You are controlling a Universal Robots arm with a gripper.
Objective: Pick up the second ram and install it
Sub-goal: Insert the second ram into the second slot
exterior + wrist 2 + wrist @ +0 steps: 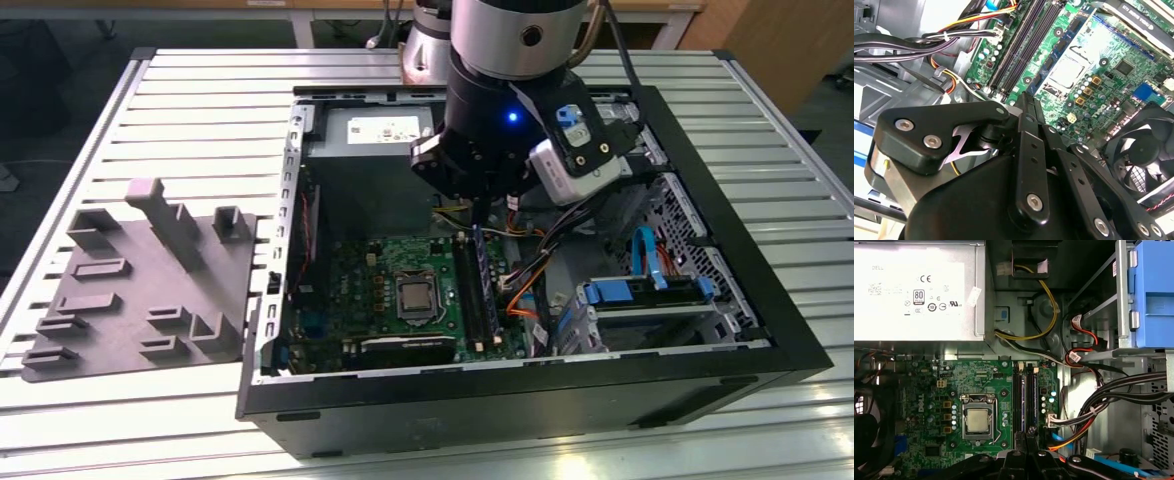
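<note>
Just on the exterior view's right of the processor socket [416,297], the second ram [482,290] is held on edge above the memory slots [1017,400], its long axis pointing toward the gripper [1026,434], which is hanging over the slots' end, clenched, gripping the ram's end.

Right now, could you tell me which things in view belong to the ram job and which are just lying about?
Job: hand over the memory slots; blue memory stick in its grip; motherboard.
Lying about: grey moulded tray, power supply, blue drive-bay clips, fan, cable bundles.
</note>
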